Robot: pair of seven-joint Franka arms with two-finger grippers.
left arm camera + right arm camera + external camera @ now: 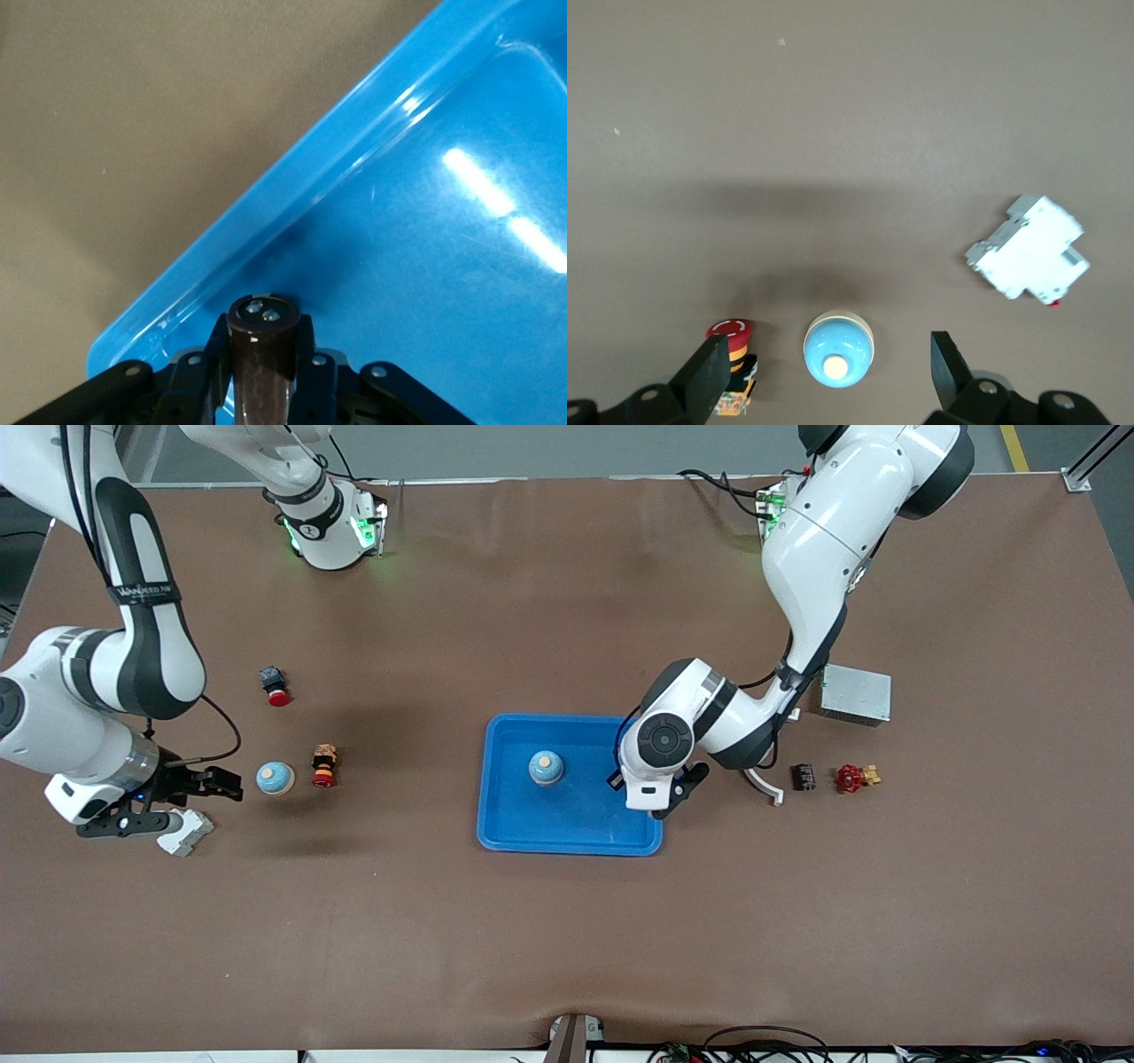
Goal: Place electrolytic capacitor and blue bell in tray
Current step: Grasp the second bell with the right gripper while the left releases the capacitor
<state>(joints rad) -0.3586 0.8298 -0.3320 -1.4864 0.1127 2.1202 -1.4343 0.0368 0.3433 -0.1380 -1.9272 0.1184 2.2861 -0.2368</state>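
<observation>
The bright blue tray [567, 828] lies mid-table with one blue bell [547, 768] standing in it. My left gripper [652, 795] is over the tray's end toward the left arm. It is shut on a dark electrolytic capacitor [263, 354], held above the tray floor [425, 230] near the rim. A second blue bell [275, 778] sits on the table toward the right arm's end. My right gripper [173, 802] hovers open beside it. In the right wrist view that bell [839, 349] shows between the open gripper [828, 376].
A white breaker [184, 831] lies by the right gripper. Two red push buttons [277, 686] [325, 766] stand near the loose bell. Toward the left arm's end are a small black block [803, 777], a red valve [852, 779], a white curved piece [766, 786] and a grey metal box [855, 694].
</observation>
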